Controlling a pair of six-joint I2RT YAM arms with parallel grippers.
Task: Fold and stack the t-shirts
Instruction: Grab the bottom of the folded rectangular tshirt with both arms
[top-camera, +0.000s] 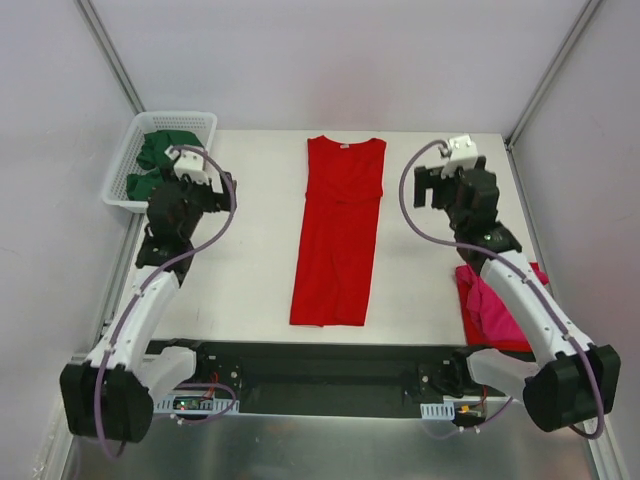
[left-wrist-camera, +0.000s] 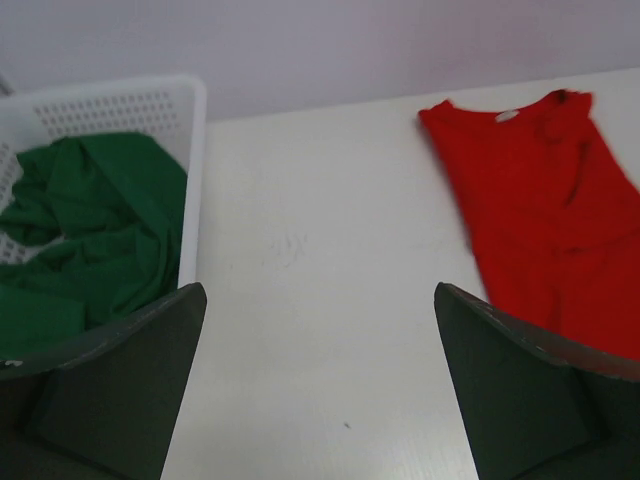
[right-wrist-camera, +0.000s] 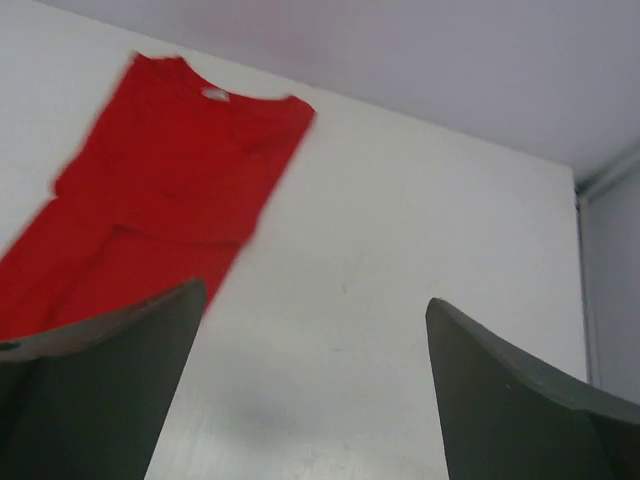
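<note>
L gripper (left-wrist-camera: 318, 300): jaws spread wide, nothing btwn them, held up off the table (top-camera: 250, 250) and clear of all cloth. R gripper (right-wrist-camera: 318, 300): same, jaws wide apart, gripping nothing, only bare tabletop showing btwn them.

Red t-shirt (top-camera: 338, 230) lies flat btwn the two grippers, touching neither. From the L gripper it's ahead and off to the right. From the R gripper it's ahead and off to the left. It's folded lengthwise into a long narrow strip w/ sleeves tucked in. Collar is at the end farthest from the arm bases, hem toward the near edge. A few creases cross its upper-mid part.

Green t-shirts (left-wrist-camera: 90, 230) sit crumpled in the white lattice basket (left-wrist-camera: 192, 110), to the L gripper's left and slightly ahead. In the L wrist view the basket's right wall is just beside that gripper's left finger (left-wrist-camera: 110, 390). Can't tell how many green ones are in the heap.

Pink t-shirt (top-camera: 498, 310) is well behind the R gripper, on the near right part of the table, partly covered by the R arm (top-camera: 520, 290). It looks folded, w/ a redder edge along its left side. Can't tell if that edge is a separate garment.
</note>
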